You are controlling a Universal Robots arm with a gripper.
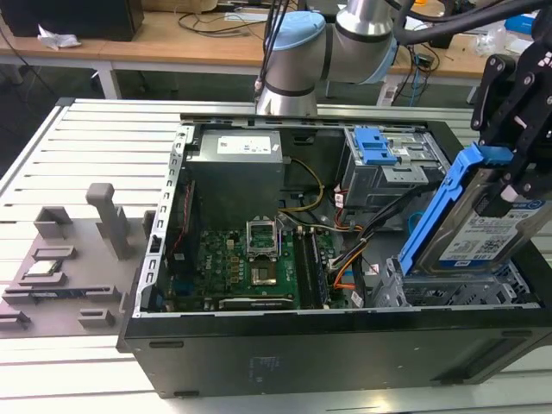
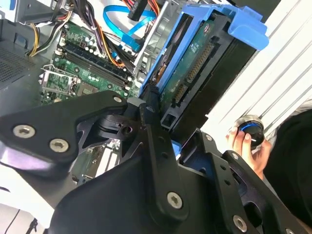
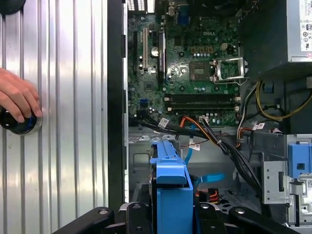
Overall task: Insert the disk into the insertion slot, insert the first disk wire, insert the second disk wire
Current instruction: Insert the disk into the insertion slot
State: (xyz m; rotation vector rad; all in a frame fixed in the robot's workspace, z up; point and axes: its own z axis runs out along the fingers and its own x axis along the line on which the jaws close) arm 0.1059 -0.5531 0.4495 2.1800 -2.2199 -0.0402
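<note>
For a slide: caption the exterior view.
Tool holds the disk tilted at the insertion slot in the open computer case.

Barcode label (image 1: 487, 244) on the disk (image 1: 457, 254), white label (image 1: 244, 147) on power supply (image 1: 233, 181), no print legible

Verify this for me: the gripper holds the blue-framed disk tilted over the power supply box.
The place is wrong. The gripper holds the blue-framed disk tilted over the insertion slot, the perforated grey cage at the exterior view's right. The exterior view shows this.
</note>
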